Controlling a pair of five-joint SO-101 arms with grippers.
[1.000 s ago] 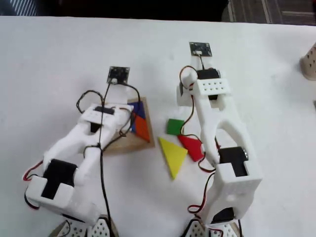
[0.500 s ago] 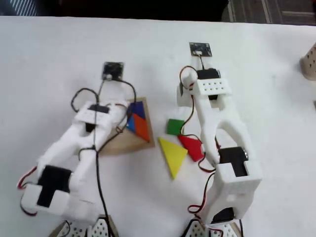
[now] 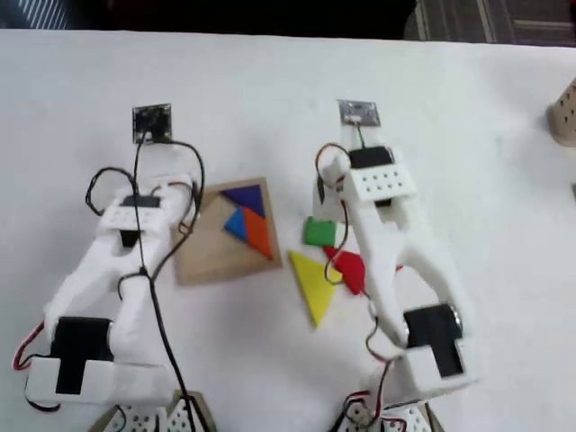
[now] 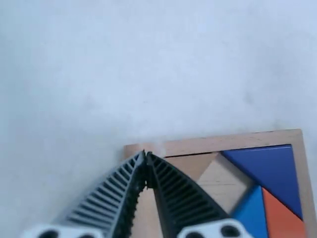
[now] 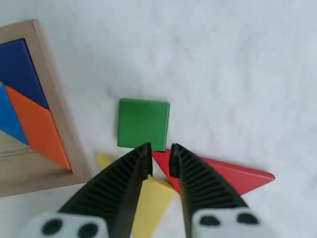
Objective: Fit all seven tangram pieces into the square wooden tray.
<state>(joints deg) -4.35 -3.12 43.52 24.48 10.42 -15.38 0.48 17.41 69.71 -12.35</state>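
Observation:
The square wooden tray [image 3: 205,256] lies between the two arms. It holds a dark blue triangle [image 3: 245,195], a light blue piece [image 3: 236,223] and an orange piece [image 3: 259,232] along its right side. A green square [image 3: 319,231], a red triangle [image 3: 353,272] and a yellow triangle [image 3: 315,283] lie loose on the table to its right. My left gripper [image 4: 146,156] is shut and empty, its tips over a corner of the tray rim [image 4: 213,144]. My right gripper [image 5: 159,153] is open by a narrow gap, above the spot where the green square [image 5: 143,123] meets the red triangle [image 5: 223,176].
The left arm [image 3: 126,261] stretches along the tray's left side. The right arm [image 3: 387,238] partly covers the red triangle. A beige perforated object [image 3: 564,112] stands at the far right edge. Bare white table surrounds the pieces.
The left arm has swung left off the tray, uncovering the tray and its pieces. The right arm has shifted slightly left and back, over the green square.

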